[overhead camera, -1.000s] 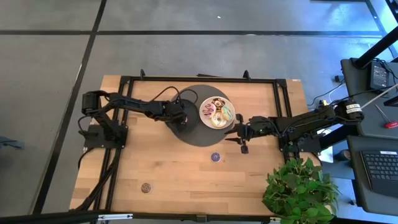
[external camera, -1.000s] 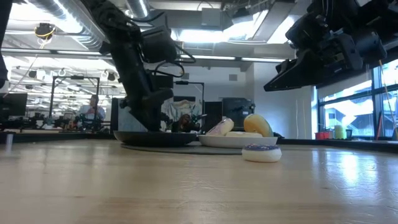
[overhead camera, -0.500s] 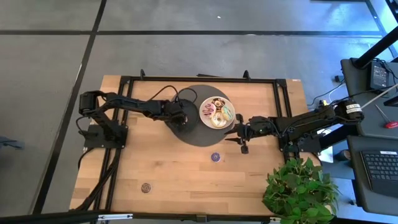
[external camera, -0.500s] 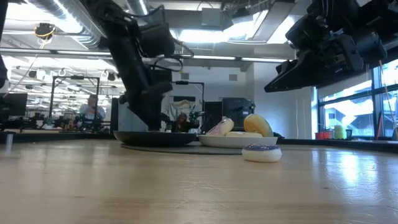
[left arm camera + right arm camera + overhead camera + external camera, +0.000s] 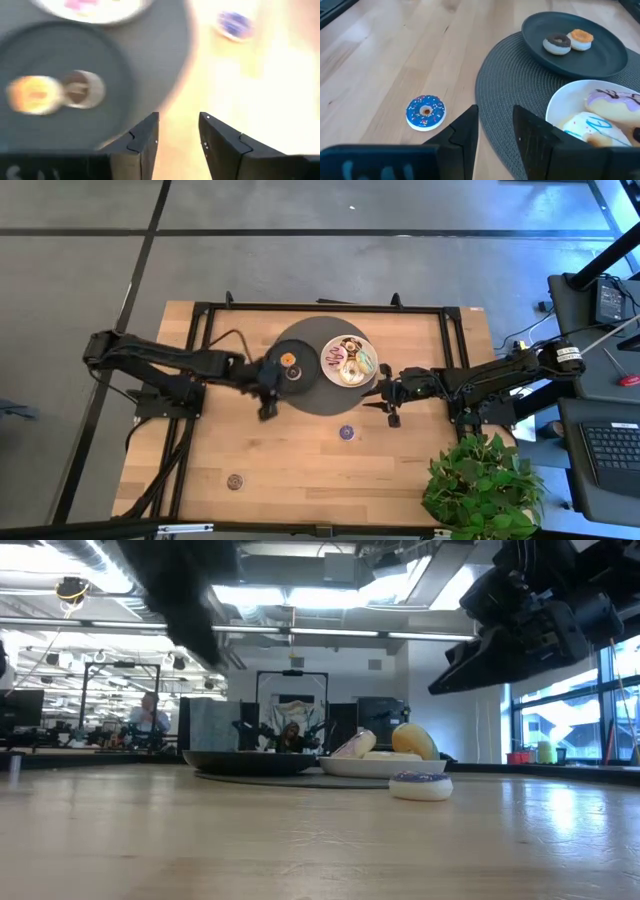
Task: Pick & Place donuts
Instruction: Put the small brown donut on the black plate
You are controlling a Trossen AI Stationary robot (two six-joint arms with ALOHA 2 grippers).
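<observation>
Roughly midway | left hand [image 5: 266,411] empty, fingers apart, beside round black plate [image 5: 283,381] holding orange [image 5: 287,359] and chocolate [image 5: 294,374] mini donuts | white plate [image 5: 371,358] heaped | right hand [image 5: 392,418] slightly parted, hovering | left: brown donut [image 5: 234,481], blue-sprinkled donut [image 5: 346,432] on wooden bench [image 5: 290,450] | open workshop behind.

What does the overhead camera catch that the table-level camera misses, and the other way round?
Only the high view shows the brown mini donut lying alone near the table's front edge, the two mini donuts on the black plate, and the potted plant. Only the low view shows the room behind. Both show the white plate of donuts and the blue donut on the wood.
</observation>
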